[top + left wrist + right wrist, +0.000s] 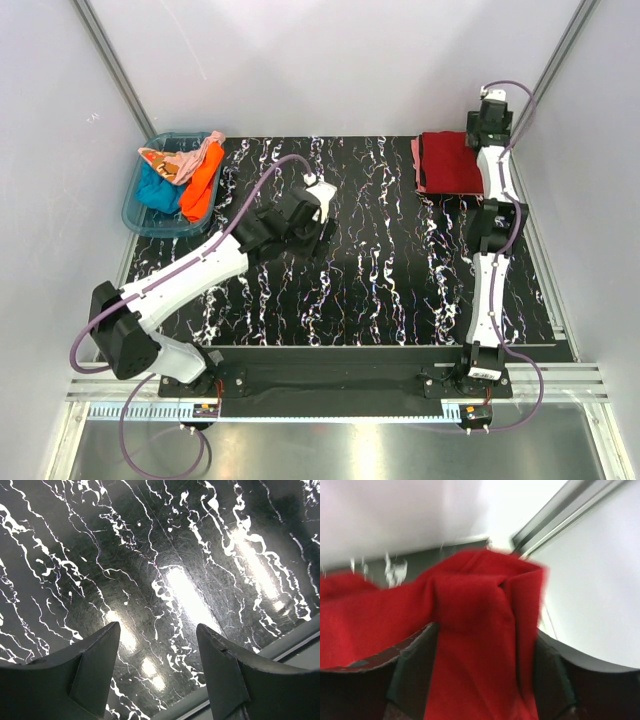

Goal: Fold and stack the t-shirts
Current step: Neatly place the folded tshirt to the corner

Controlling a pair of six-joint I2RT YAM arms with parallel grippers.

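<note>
**Red shirt on the far-right stack, three more waiting in the tub**

The dark red t-shirt [450, 165] lies folded flat at the far right corner of the desk [380, 270]. It sits on a salmon pink t-shirt [415, 160], whose edge shows along its left side. The right fingers [410, 675] stand wide apart over the far edge of the red shirt. Red cloth rises in a soft ridge between them. The wrist view is blurred, but no pinch shows.

The left fingers [95, 672] are also spread wide and hold nothing, hovering over bare desk near the middle. At the far left, the blue tub [135, 205] holds a crumpled heap: a teal t-shirt [155, 190], an orange t-shirt [203, 185] draped over the right rim, and a pale peach t-shirt [185, 160] on top.

By the look of things the stack is begun and the tub is next. These shirts are light, limp and easily dragged, and a pull on one may bring its neighbours along. The orange one looks easiest to reach, pinched where it hangs over the rim. A hem or shoulder seam would be the better hold, since a bunched middle would come up as a wad.
</note>
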